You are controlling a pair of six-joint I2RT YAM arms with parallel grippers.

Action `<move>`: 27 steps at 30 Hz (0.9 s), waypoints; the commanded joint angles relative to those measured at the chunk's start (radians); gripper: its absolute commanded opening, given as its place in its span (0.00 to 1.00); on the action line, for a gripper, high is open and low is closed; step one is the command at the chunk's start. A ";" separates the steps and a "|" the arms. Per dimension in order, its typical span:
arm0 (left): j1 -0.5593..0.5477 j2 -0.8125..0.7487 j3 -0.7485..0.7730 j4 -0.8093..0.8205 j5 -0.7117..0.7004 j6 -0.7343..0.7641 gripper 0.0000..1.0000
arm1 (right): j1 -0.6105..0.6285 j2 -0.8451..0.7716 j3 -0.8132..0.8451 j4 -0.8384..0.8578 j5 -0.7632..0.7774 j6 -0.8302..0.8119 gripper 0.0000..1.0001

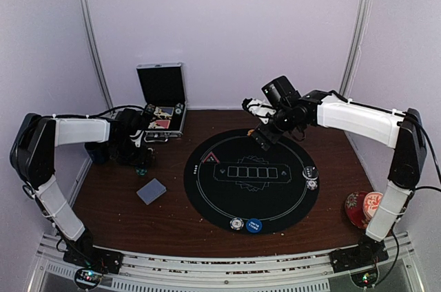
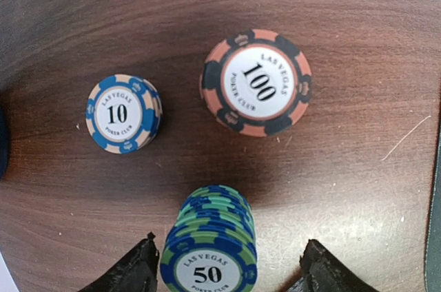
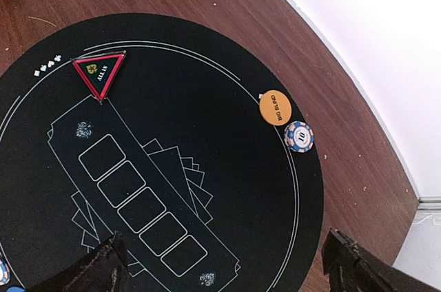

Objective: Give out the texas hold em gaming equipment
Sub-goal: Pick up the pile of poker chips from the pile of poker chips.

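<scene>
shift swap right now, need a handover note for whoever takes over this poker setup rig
Left hand: open, fingers astride the 50 chip stack on the bare table, not gripping yet. The 10 stack and 100 stack stand beyond it.
Right hand: open, empty, above the round mat.
Done: all-in triangle on the mat; orange big blind disc with a 10 chip at its edge; blue disc with a chip at the near edge.
Left: the three stacks and the card deck lie off the mat, to be dealt out.
</scene>
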 commanded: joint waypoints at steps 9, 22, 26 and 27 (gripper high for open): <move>0.012 -0.014 -0.010 0.029 0.017 -0.012 0.66 | 0.010 0.007 -0.014 0.016 0.027 -0.005 1.00; 0.019 -0.021 -0.012 0.026 -0.001 -0.013 0.55 | 0.010 0.009 -0.016 0.015 0.028 -0.003 1.00; 0.020 -0.021 -0.011 0.023 -0.009 -0.016 0.51 | 0.010 0.010 -0.016 0.015 0.028 -0.002 1.00; 0.021 -0.021 -0.012 0.023 -0.010 -0.017 0.50 | 0.010 0.010 -0.016 0.015 0.028 -0.002 1.00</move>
